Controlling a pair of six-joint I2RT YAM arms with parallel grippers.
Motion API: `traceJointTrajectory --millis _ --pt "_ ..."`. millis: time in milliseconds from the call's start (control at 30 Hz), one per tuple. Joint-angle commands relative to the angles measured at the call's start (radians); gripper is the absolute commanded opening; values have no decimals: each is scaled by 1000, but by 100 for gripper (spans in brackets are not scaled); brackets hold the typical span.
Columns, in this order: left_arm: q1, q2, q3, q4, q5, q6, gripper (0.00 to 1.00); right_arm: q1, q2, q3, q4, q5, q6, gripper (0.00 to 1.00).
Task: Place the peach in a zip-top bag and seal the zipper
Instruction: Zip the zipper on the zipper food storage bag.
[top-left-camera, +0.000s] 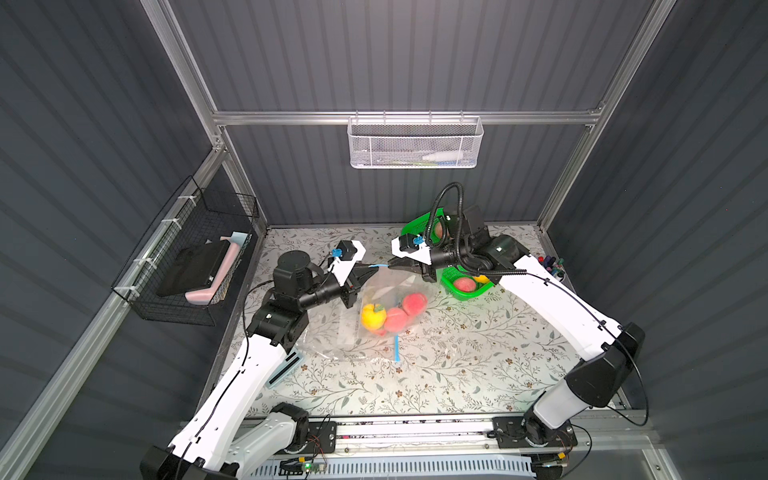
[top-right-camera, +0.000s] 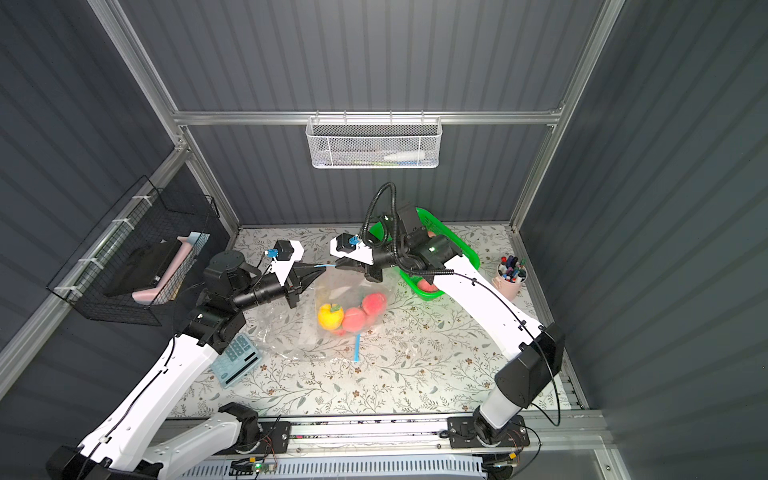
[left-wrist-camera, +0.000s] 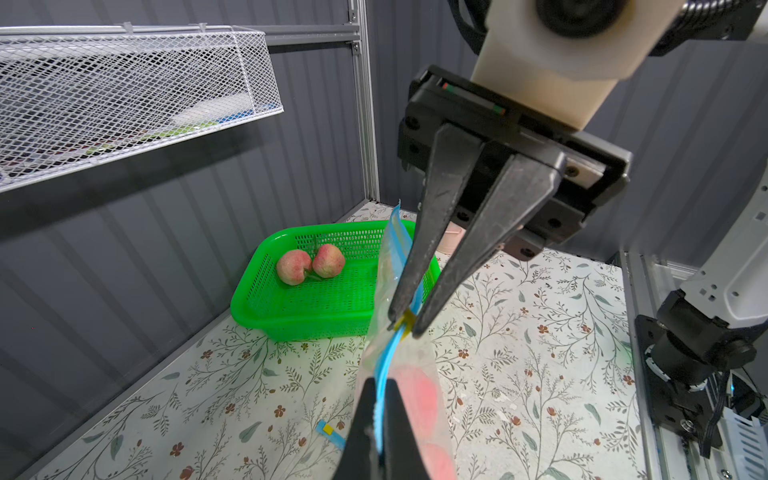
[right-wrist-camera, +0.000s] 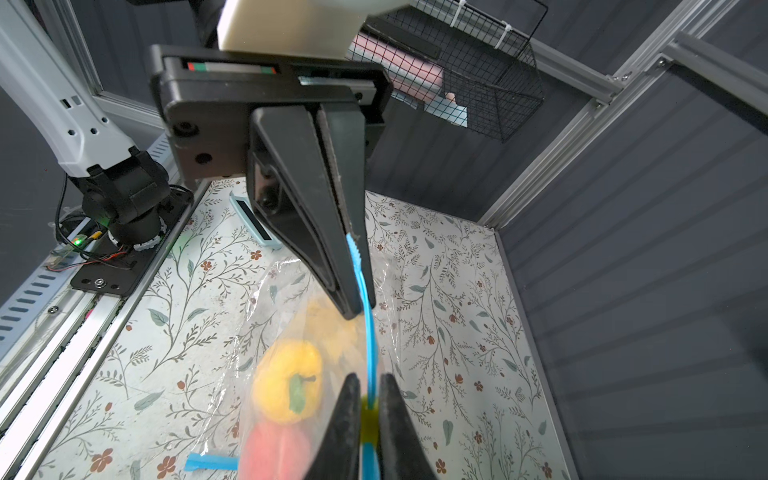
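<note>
While the left pincer (top-left-camera: 375, 268) is clamped tight on the blue zipper strip (right-wrist-camera: 370, 345) at the left end of the bag's mouth, the right pincer (left-wrist-camera: 405, 326) has its two fingers pressed against either side of the yellow slider (right-wrist-camera: 368, 415), which fills the narrow gap between them. The slider sits on that same strip, further to the right. Both pincers face each other tip to tip, near but not touching, and hold the strip above the bench (top-left-camera: 457, 374).

Below the strip hangs the clear zip-top bag (top-left-camera: 386, 284), with its bottom resting on the floral bench. Low inside it lies a peach (top-left-camera: 414, 303), and a second peach (top-left-camera: 395, 320) touches it on the near-left side. A yellow bell pepper (top-left-camera: 371, 316) lies left of that one. Something red shows beneath them, too hidden to name.

Just right of the right pincer, at the far right of the bench, a green perforated basket (left-wrist-camera: 316, 307) holds a third peach (left-wrist-camera: 294, 267) and a fourth peach (left-wrist-camera: 328, 260), touching side by side.

On the near side of the hanging bag, a second clear bag (top-left-camera: 330, 345) lies flat, its blue zipper (top-left-camera: 397, 348) pointing toward the near edge. A pale blue calculator (top-right-camera: 237, 359) lies to its left, beside the left arm. A pink cup of markers (top-right-camera: 510, 278) stands at the right edge.
</note>
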Motion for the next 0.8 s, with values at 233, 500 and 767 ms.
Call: traceJointTrajectory --millis 233,500,767 --pt "3 -1 7 20 65 7 0 2 17 18 -3 7 1 26" --pt "3 -20 2 4 3 7 0 -2 5 10 -30 29 -23 14" --pt "3 -99 -32 11 -175 -26 0 -56 -18 -16 -103 134 -63 13"
